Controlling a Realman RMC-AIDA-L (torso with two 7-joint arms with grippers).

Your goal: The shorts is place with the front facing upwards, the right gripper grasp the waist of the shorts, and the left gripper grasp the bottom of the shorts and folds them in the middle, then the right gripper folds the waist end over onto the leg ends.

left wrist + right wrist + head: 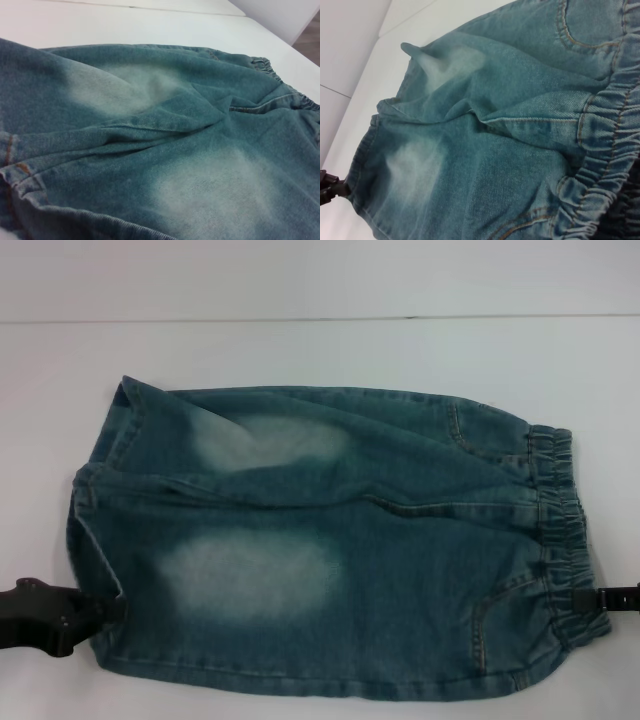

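Your left gripper (118, 608) sits at the near leg hem of the shorts (320, 540) in the head view, its dark body coming in from the left edge and its tip touching the hem; the fingers are pinching the cloth. Your right gripper (590, 600) meets the elastic waist (562, 530) on the right, a dark tip pressed against the gathered band, and its fingers are unreadable. The shorts lie flat, front up, on a white table (320, 350), legs to the left and waist to the right, with two pale faded patches on the thighs. A thin seam line runs across the table behind them.

Your left wrist view looks low along the denim from the leg end. The hem (20, 180) with its orange stitching is closest, the waist (295, 95) far off. Beyond it the white table (150, 25) runs on, and a white wall panel (280, 15) and a strip of brownish floor (312, 42) show in the corner.

Your right wrist view has the ruffled waist (605, 165) up close and the legs stretching away. The left gripper (331, 189) shows as a small dark shape at the far hem. White table (350, 65) surrounds the cloth.
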